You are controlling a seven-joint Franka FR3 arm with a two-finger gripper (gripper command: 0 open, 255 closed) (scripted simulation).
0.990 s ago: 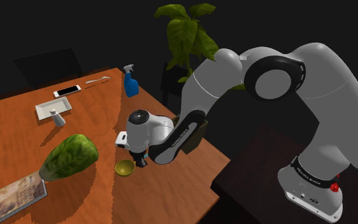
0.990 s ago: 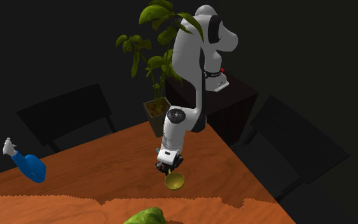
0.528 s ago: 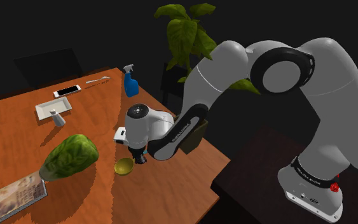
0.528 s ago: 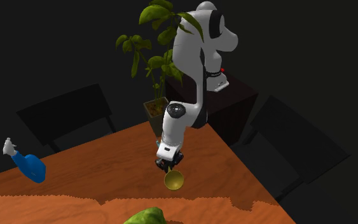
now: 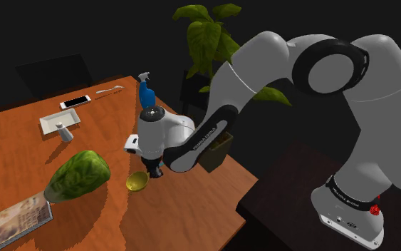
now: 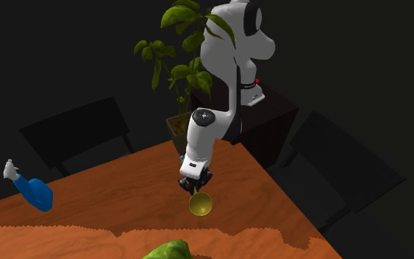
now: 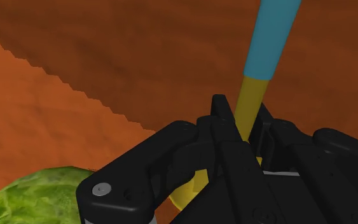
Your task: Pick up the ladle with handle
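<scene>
the gripper is closed on the ladle: the yellow stem is clasped between the black fingers, and the blue handle is seen running away beyond them. in the shoulder view the ladle's yellow bowl is hung below the gripper, close over the orange table; whether it touches cannot be told. a green leafy lump is found just beside the bowl, and a magazine at the table's corner. farther off, a white tray, a phone and a blue spray bottle are seen, with a plant behind.
</scene>
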